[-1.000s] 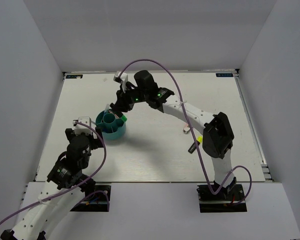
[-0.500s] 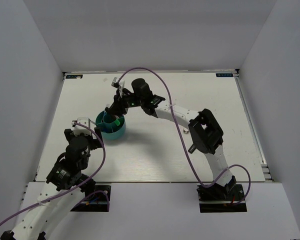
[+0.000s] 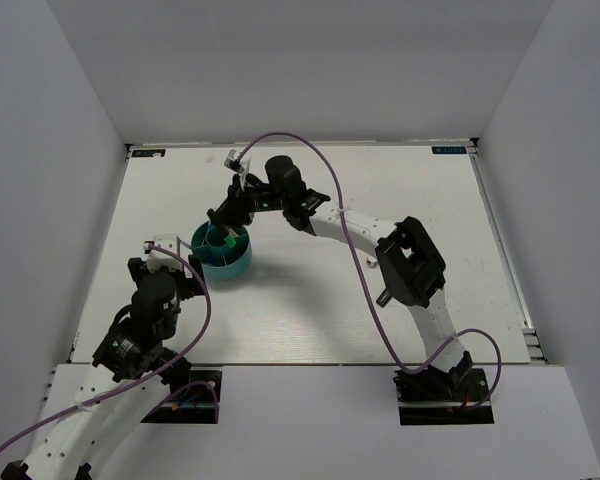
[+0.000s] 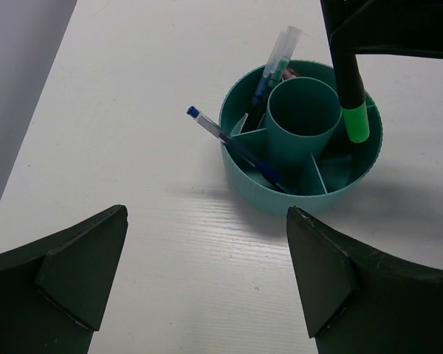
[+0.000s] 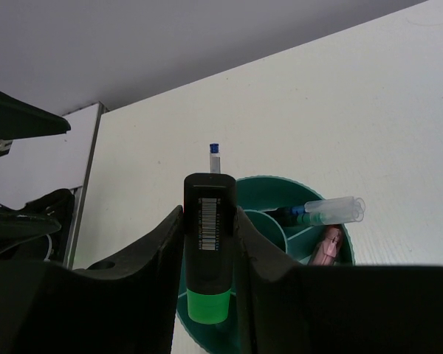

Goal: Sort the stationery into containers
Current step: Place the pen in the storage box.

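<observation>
Right wrist view: I see right tool [image 5: 208, 221] grasping 1 black-green highlighter [image 5: 208, 254] over the teal organiser [image 5: 266, 188]; left tool [image 4: 205, 243] released.

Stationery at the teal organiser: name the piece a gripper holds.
The black-green highlighter, clamped in the right gripper, green end down over the organiser. The blue-tipped pen and the clear-capped pen already rest in its compartments, untouched.

The organiser [image 4: 303, 200] sits on the table [image 4: 133, 88], left of its middle. A highlighter [image 4: 352, 96] in my right hand [image 5: 208, 214] hangs over the organiser, just right of its central tube [image 4: 303, 129]. One pen [image 4: 236, 147] leans out over the organiser's near-left rim. My left hand [image 4: 205, 221] sits to the left of the organiser, apart from it.
</observation>
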You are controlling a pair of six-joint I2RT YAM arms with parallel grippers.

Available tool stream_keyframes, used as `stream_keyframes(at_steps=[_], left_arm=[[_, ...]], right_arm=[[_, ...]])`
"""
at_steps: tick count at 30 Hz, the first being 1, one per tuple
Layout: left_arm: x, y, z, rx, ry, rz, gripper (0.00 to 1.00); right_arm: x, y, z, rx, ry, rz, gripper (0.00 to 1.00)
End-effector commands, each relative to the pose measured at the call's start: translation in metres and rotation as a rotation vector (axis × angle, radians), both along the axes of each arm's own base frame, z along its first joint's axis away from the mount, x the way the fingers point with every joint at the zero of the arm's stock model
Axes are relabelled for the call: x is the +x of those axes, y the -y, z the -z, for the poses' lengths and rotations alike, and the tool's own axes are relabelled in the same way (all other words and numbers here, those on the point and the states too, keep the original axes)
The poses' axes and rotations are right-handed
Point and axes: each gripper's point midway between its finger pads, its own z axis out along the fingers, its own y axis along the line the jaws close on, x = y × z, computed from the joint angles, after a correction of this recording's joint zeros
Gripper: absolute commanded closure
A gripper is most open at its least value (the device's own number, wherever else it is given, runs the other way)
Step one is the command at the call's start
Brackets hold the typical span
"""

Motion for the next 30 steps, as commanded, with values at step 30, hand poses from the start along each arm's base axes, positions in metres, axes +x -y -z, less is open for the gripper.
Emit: stream_keyframes(at_steps=[30], left_arm=[[0.002, -0.002, 0.000, 0.010, 0.006, -0.015, 0.00]], right_arm=[[0.006, 0.011, 0.028, -0.008, 0.001, 0.002, 0.98]])
